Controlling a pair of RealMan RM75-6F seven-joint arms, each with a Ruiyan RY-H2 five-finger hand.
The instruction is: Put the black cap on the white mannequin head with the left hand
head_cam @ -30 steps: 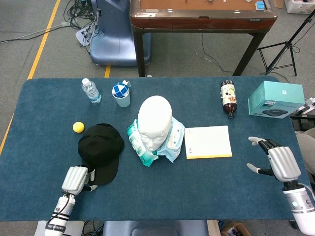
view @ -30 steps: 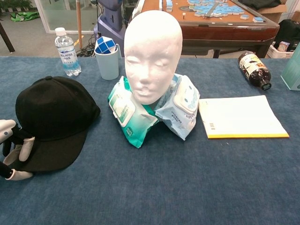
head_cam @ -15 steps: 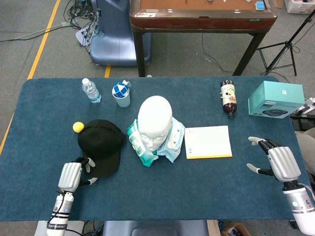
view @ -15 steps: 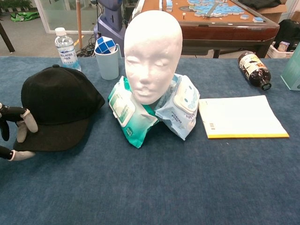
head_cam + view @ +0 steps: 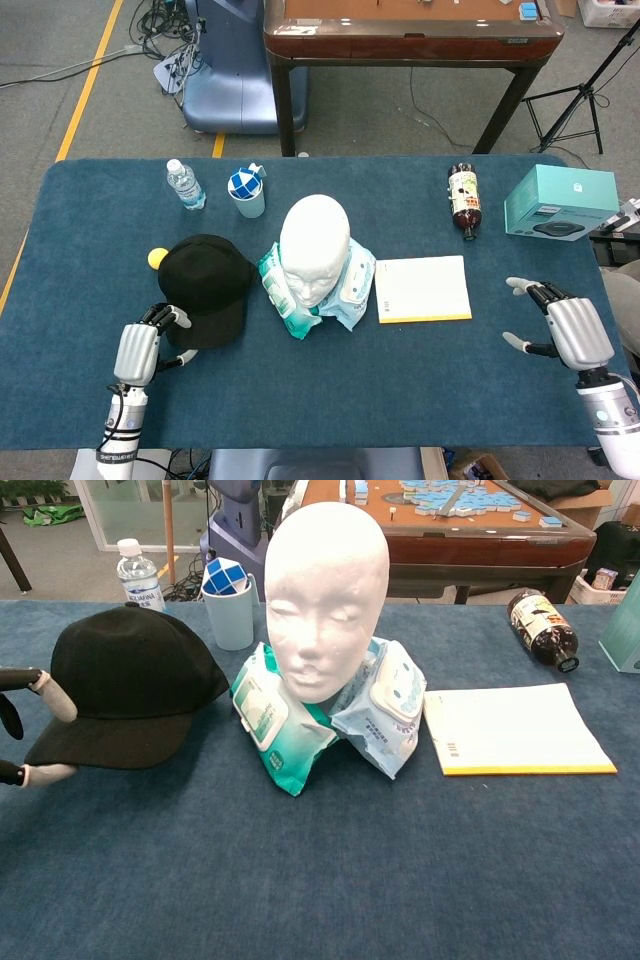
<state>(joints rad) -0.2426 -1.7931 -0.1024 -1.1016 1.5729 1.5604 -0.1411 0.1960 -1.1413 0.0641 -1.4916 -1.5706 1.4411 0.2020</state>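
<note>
Black cap (image 5: 205, 285) is held up off the blue table cloth (image 5: 330, 390) by the left hand, to the left of the white mannequin head (image 5: 314, 246) and well short of it, its brim facing the near edge. The left hand (image 5: 140, 350) is at the brim: in the chest view one fingertip lies over the brim's left edge and the thumb shows under it, so the brim looks pinched between them, though the view cuts off the other fingers. The mannequin head stands upright on green and blue wipe packs (image 5: 290, 295) and is bare. The right hand (image 5: 570, 330) hangs above the cloth far to the right, fingers spread and holding nothing. A yellow ball (image 5: 155, 258) peeks out behind the cap. Further back stand a water bottle (image 5: 185, 185) and a cup (image 5: 248, 195); a notepad (image 5: 422, 289) lies right of the head, with a brown bottle (image 5: 462, 200) and a teal box (image 5: 560, 202) beyond
</note>
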